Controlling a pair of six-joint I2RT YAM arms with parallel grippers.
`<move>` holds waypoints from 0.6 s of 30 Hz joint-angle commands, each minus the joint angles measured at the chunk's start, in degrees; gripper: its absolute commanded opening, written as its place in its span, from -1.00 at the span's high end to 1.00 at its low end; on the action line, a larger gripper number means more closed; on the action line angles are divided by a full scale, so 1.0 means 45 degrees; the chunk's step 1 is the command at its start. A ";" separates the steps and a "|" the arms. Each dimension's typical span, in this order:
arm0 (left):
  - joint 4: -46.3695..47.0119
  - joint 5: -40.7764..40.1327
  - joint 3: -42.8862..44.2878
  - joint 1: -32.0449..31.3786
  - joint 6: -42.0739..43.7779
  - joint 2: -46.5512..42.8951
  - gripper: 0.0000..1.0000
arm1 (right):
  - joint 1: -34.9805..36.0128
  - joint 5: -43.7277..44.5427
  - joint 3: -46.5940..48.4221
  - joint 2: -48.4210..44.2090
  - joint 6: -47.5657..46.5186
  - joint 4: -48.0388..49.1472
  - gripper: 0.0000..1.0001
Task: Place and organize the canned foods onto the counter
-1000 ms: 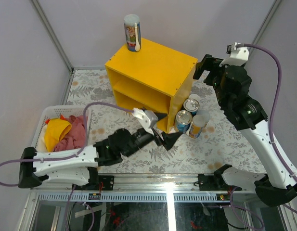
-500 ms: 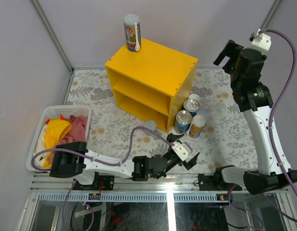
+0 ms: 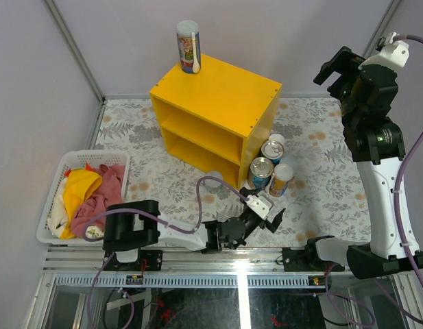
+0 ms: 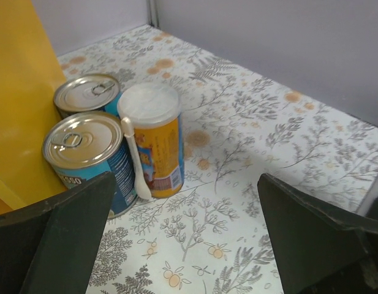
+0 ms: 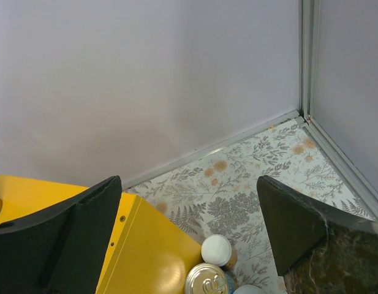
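cans stood in a tight cluster on the floral worktop (image 3: 328, 192), just beside the right end of the yellow shelf unit (image 3: 218, 103) and not on it. a near steel can (image 4: 84, 153) with a pull tab and a blue label sat against the shelf's side panel. a far steel can (image 4: 87, 95) of the same kind stood right behind it. a yellow tube (image 4: 155, 144) with a white cap stood upright just beside both, with a white spoon (image 4: 135, 162) fixed along its side. from the right wrist a small white lid (image 5: 216, 249) showed beyond the far steel can; its body was mostly hidden, so it was probably another short can. a tall tube (image 3: 188, 46) stood upright on the back left corner of the shelf unit's top. in front of the shelf unit, a pale-lidded can (image 3: 212, 178) sat on the worktop near the lower compartment. the left arm (image 3: 173, 236) lay low along the near edge of the worktop. the left jaws were spread wide and grasped nothing, pointed at the cluster, near it but apart. the right arm (image 3: 376, 151) reached high over the back right of the worktop, and the right jaws were likewise released, well apart from every can. a white basket (image 3: 94, 155) of cloths (image 3: 94, 199) sat at the left edge.
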 commanded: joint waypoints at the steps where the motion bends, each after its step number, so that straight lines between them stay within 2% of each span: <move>1: 0.2425 -0.0511 0.0372 0.0421 -0.0674 0.1018 -1.00 | -0.0051 -0.0178 0.0540 -0.0131 -0.0028 -0.0151 -0.99; 9: 0.4068 -0.0714 0.1565 0.1034 -0.0320 0.3375 -1.00 | -0.0051 -0.0568 -0.0318 -0.0405 0.0240 0.0587 -0.99; 18: 0.4466 -0.0889 0.2579 0.1789 -0.0132 0.4354 -0.99 | -0.0040 -0.1066 -0.0342 -0.0278 0.0492 0.1008 -0.99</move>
